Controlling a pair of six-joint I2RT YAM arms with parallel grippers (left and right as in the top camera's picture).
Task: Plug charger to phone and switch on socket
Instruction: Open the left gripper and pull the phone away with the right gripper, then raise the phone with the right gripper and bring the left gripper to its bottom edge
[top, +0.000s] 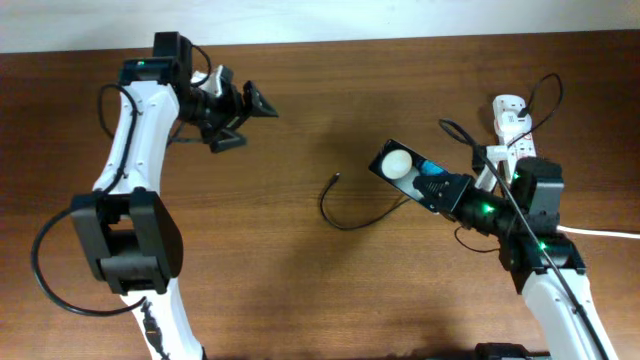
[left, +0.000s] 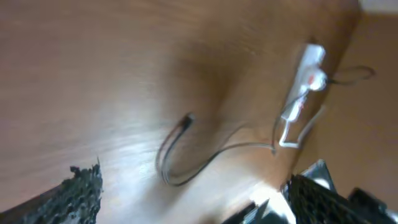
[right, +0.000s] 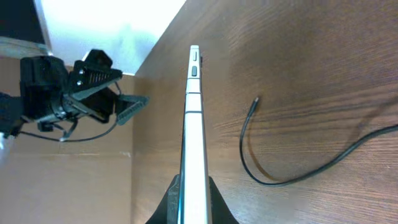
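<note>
Overhead: the right gripper (top: 440, 188) is clamped on the phone (top: 405, 168), which is tilted off the table (top: 330, 90). The charger (top: 345, 214) lies just beyond the phone's free end. The left gripper (top: 238, 112) hangs wide open and empty, well apart from the charger. The socket (top: 512, 122) sits behind the right gripper.

Left wrist: the view is blurred, and the cable loop lies ahead between the spread fingers (left: 81, 196).

Right wrist: the phone stands edge-on in the jaws, with the tip (right: 255, 101) to its right.

The left gripper should probably take the phone's free end from the right gripper.
</note>
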